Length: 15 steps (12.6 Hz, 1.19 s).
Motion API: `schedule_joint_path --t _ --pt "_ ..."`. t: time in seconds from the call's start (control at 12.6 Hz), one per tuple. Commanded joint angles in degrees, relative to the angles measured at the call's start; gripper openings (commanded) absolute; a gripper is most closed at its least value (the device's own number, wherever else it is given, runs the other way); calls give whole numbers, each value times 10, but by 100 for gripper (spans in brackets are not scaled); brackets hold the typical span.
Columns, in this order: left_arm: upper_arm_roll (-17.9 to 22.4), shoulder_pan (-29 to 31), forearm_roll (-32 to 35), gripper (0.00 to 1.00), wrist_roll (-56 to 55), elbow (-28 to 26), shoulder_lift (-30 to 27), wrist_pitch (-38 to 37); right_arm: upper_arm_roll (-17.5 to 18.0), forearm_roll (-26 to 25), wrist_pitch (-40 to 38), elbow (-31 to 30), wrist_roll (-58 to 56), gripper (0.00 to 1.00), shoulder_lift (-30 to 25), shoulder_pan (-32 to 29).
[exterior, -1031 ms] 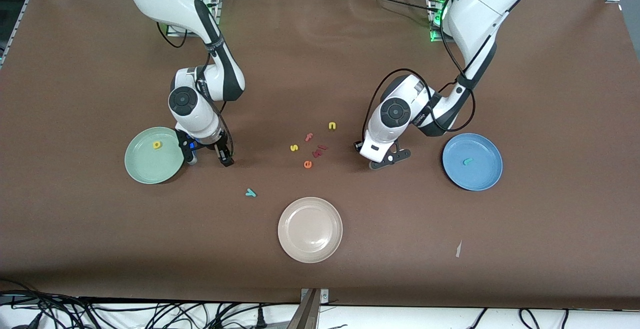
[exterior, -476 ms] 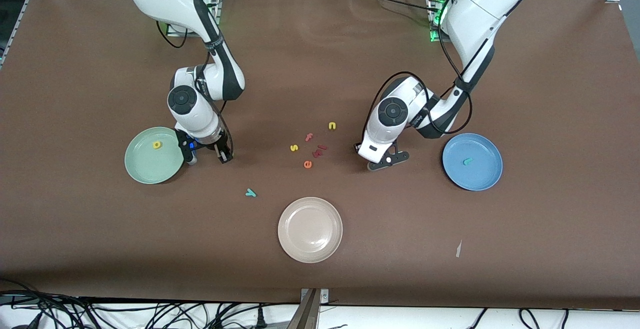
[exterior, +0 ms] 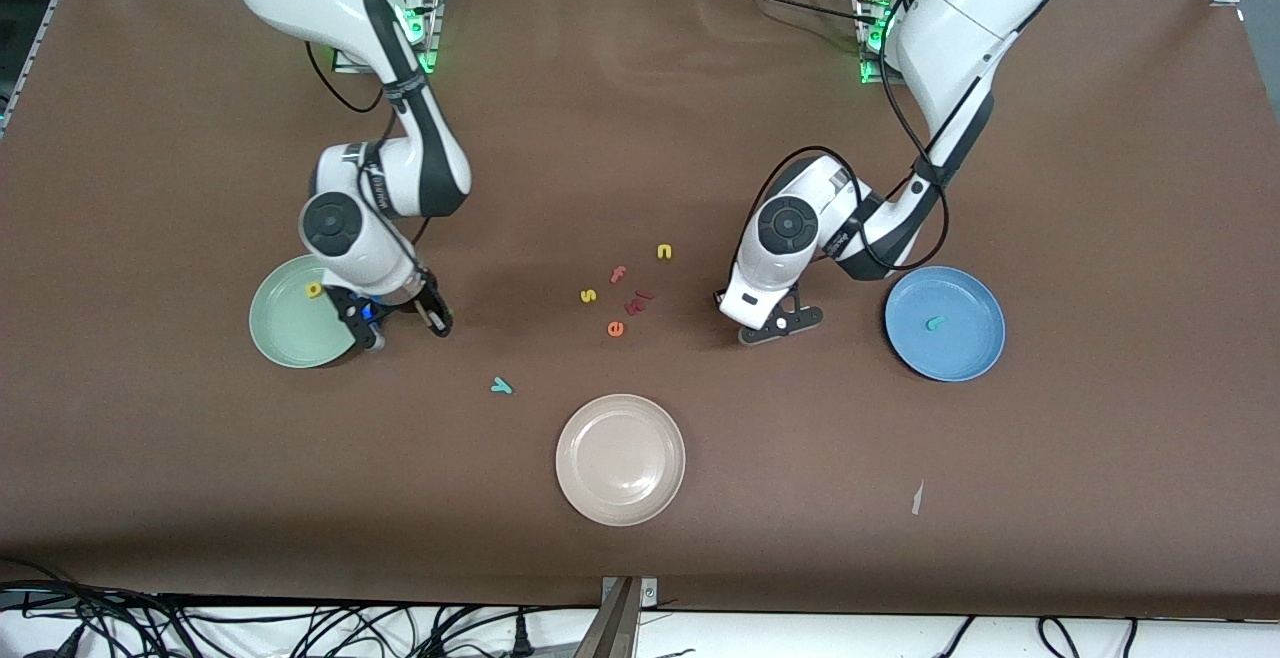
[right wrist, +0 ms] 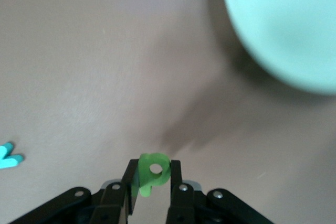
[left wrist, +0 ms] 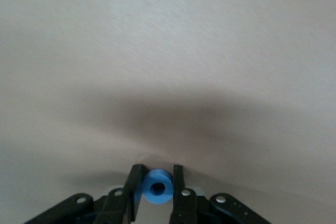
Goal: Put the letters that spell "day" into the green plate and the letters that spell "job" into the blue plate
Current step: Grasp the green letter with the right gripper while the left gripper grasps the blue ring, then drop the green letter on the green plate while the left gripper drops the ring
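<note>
My right gripper (exterior: pixel 401 326) is shut on the green "a" (right wrist: pixel 153 176) and hangs over the table just beside the rim of the green plate (exterior: pixel 285 338). The plate (right wrist: pixel 283 24) holds the yellow "d" (exterior: pixel 314 289). The teal "y" (exterior: pixel 501 387) lies on the table nearer the front camera. My left gripper (exterior: pixel 779 326) is shut on the blue ring "o" (left wrist: pixel 158 187), low over the table between the letter cluster and the blue plate (exterior: pixel 965 353). That plate holds the teal "j" (exterior: pixel 935 322). The pinkish-red "b" (exterior: pixel 635 304) lies in the cluster.
Mid-table lie a yellow "n" (exterior: pixel 664 252), a red "f" (exterior: pixel 618 273), a yellow "s" (exterior: pixel 588 295) and an orange "e" (exterior: pixel 615 329). A beige plate (exterior: pixel 620 459) sits nearer the front camera. A small scrap (exterior: pixel 917 498) lies toward the left arm's end.
Both grippers have shut on their letters. The right arm has swung toward the green plate with the "a". The left gripper has barely shifted.
</note>
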Motion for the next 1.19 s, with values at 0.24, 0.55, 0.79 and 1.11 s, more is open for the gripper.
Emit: schedule_joint_path --t 0.24,0.55,0.79,1.11 --pt "-2 83 20 0 168 4 -76 -122 -103 6 -103 -28 -369 0 -28 -6" --pt "-3 182 23 0 335 2 -90 -193 -133 7 -104 -33 -549 6 -17 -16" --pt "-3 218 23 0 393 -6 -80 -193 -134 7 -104 -22 -616 100 -18 -28" --pt "-3 222 19 1 390 -15 -58 -189 -126 9 -154 26 -609 100 -18 -18"
